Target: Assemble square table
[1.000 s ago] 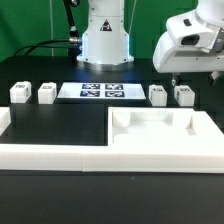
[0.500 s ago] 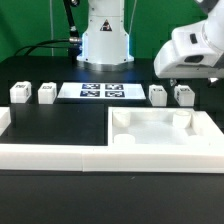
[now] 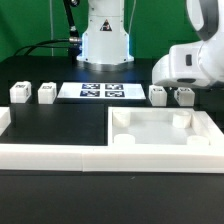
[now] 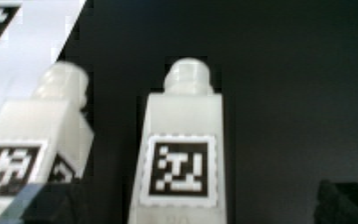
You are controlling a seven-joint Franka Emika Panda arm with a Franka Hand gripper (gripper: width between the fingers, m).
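Leg (image 4: 185, 140): small white tagged block, 1 of 4 on surface (image 3: 60, 125). Judged light, stiff, smooth plastic; grip flat sides mid-body. End effector (image 3: 176, 86) spread wide, empty, hovering above.

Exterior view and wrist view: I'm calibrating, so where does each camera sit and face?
Exterior view: off the arm, facing the base across the table; arm shows at the exterior view's right.
Wrist view: on the wrist, looking down at two legs; both gripper fingers show at the bottom corners.
Shared: likely those legs, under the arm.
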